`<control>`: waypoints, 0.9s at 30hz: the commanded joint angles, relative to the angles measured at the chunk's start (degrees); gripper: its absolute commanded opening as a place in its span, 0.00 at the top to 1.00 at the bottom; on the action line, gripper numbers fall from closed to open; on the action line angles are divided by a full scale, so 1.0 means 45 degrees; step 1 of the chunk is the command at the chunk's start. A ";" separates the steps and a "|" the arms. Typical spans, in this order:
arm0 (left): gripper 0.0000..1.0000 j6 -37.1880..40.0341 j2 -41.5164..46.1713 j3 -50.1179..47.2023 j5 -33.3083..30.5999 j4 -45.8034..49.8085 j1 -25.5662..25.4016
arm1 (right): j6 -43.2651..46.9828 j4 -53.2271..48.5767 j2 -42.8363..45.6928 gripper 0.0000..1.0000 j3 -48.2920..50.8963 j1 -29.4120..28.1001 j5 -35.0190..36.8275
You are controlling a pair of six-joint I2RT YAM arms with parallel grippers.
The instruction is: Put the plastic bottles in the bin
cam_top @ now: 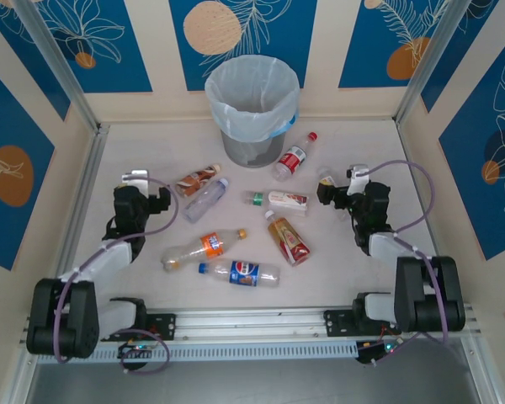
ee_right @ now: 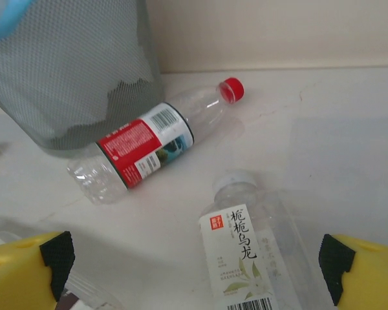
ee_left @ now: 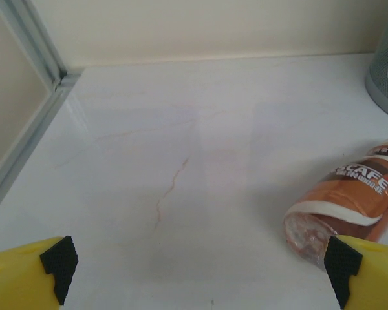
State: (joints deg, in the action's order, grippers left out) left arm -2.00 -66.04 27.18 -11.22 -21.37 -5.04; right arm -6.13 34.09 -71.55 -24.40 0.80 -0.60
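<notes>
Gaping empty, left gripper (ee_left: pixel 200 268) faces a brown bottle (ee_left: pixel 349 200) at four o'clock, right gripper (ee_right: pixel 196 263) a white-capped bottle (ee_right: pixel 246 239) at six, labels unreadable overhead.

The left arm (cam_top: pixel 109 257) is bent at the elbow and stretched forward. The left gripper (cam_top: pixel 162 200) is turned toward the back wall, and its jaws are held wide apart. The right arm (cam_top: pixel 394 246) is bent the same way. The right gripper (cam_top: pixel 326 192) is turned toward the back wall too, with its jaws spread wide. Black pads (ee_left: pixel 59 259) are seen on yellow fingertips.
</notes>
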 commanded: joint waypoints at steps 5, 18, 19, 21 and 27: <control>0.01 -0.1709 0.0362 0.3247 0.0728 0.5441 -0.0150 | -0.3157 -0.4105 0.2089 0.00 -0.1750 0.0077 0.0314; 0.01 0.0227 -0.4837 0.9365 0.4850 1.1279 -0.0375 | -0.5894 -0.7027 0.2111 0.01 -0.3283 0.0175 -0.0173; 0.01 0.0458 -0.5286 0.9775 0.4838 1.1611 -0.0492 | -0.5906 -0.7157 0.2125 0.01 -0.3390 0.0131 -0.0197; 0.01 0.0980 -0.6067 1.0470 0.4746 1.2223 -0.0798 | -0.5859 -0.7417 0.2175 0.00 -0.3568 0.0074 -0.0242; 0.01 0.2531 -0.8743 1.2677 0.2385 1.3814 -0.1823 | -0.5288 -0.8195 0.2397 0.00 -0.4088 -0.0318 0.0206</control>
State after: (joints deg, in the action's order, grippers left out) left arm 4.08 -101.41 80.07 4.80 34.06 -11.53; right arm -30.98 0.21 -62.02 -40.64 0.03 -0.01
